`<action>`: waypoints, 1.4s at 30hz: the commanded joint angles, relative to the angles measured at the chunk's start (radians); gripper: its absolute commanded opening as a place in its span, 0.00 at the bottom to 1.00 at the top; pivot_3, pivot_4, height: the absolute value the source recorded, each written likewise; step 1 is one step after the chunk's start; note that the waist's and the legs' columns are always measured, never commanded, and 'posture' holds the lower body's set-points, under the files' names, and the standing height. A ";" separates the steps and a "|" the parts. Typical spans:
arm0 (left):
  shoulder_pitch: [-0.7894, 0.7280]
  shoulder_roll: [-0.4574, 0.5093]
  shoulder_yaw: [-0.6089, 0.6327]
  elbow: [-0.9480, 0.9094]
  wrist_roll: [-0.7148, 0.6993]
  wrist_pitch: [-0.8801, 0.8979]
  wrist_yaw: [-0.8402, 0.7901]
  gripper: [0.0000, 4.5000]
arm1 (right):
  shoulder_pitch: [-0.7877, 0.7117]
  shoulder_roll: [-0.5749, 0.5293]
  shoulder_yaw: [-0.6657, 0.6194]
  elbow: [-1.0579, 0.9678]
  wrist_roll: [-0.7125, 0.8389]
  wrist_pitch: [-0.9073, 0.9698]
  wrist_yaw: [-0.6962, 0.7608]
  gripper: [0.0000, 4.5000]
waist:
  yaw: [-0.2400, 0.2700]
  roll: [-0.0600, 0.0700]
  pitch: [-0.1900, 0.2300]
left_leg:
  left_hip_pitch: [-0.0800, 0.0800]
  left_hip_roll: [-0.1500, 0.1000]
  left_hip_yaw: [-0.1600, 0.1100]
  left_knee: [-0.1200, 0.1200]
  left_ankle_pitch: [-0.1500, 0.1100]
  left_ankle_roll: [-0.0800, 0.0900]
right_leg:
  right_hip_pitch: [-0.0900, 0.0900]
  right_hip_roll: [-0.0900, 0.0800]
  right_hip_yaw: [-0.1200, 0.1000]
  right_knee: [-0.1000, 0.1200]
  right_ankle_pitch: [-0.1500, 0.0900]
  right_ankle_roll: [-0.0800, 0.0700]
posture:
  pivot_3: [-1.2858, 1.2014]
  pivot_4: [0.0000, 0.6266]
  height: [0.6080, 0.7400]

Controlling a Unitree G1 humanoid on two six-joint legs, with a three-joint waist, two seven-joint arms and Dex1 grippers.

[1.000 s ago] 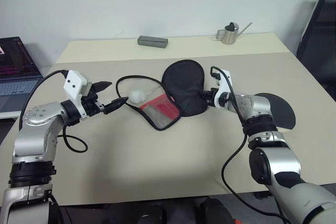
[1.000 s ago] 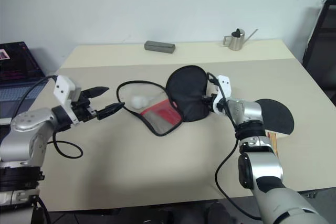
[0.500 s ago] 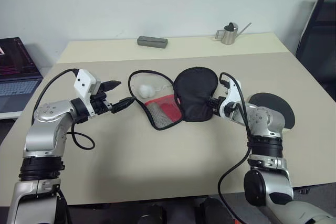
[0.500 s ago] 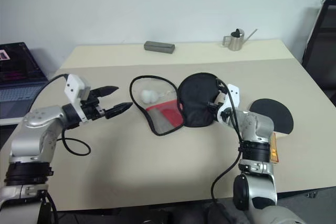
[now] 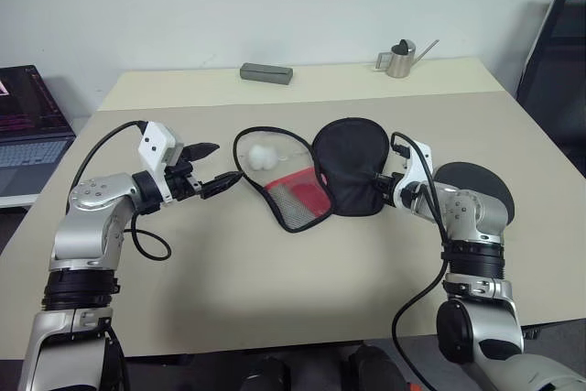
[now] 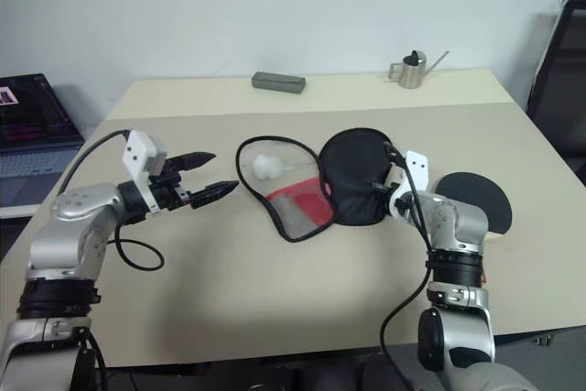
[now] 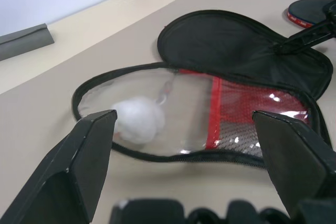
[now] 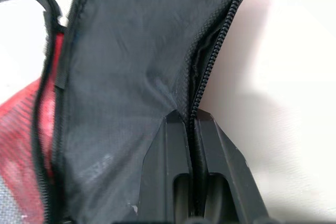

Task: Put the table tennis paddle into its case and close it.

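Note:
The case lies unzipped and spread open on the middle of the table, black flap to the right, clear half and red mesh part to the left. My right gripper is shut on the zip edge of the black flap. The table tennis paddle lies flat to the right of the case, partly hidden behind my right arm. My left gripper hovers open just left of the clear half, with nothing between its fingers.
A white fluffy ball sits in the clear half of the case. A grey box and a metal watering can stand at the table's far edge. A laptop is off to the left, a black chair to the right.
My right gripper has pulled the case to the right and a little nearer, still shut on the flap's edge. My left gripper has moved right, following the case, still open.

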 commanded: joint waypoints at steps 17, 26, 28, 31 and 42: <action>-0.027 0.001 0.000 -0.002 0.008 -0.022 0.000 1.00 | -0.185 -0.135 0.173 0.314 -0.119 -0.282 0.205 0.01 | -0.001 0.000 0.000 | 0.000 0.000 0.000 0.000 0.001 -0.002 | 0.000 0.000 0.000 0.000 0.000 0.000 | 0.52 0.24 1.00; -0.031 -0.001 -0.003 0.002 0.009 -0.024 -0.002 1.00 | -0.202 -0.140 0.169 0.359 -0.142 -0.311 0.206 0.15 | -0.001 0.000 0.000 | 0.000 0.000 0.000 0.000 0.001 -0.002 | 0.000 0.000 0.000 0.000 0.000 0.000 | 0.52 0.24 1.00; -0.032 -0.002 -0.004 0.003 0.009 -0.025 -0.003 1.00 | -0.205 -0.145 0.173 0.366 -0.154 -0.325 0.206 0.31 | -0.001 0.000 0.000 | 0.000 0.000 0.000 0.000 0.001 -0.002 | 0.000 0.000 0.000 0.000 0.000 0.000 | 0.52 0.24 1.00; -0.034 -0.004 -0.005 0.005 0.009 -0.027 -0.003 1.00 | -0.209 -0.154 0.184 0.375 -0.179 -0.362 0.203 0.53 | -0.001 0.000 0.000 | 0.000 0.000 0.000 0.000 0.001 -0.002 | 0.000 0.000 0.000 0.000 0.000 0.000 | 0.52 0.24 1.00; -0.050 -0.044 -0.003 -0.035 -0.018 -0.004 0.005 1.00 | -0.134 -0.249 0.192 0.203 -0.211 -0.439 0.259 0.53 | 0.001 0.000 0.000 | -0.001 0.000 0.000 0.000 0.001 -0.002 | 0.000 0.000 0.000 -0.001 0.000 0.000 | 0.52 0.24 1.00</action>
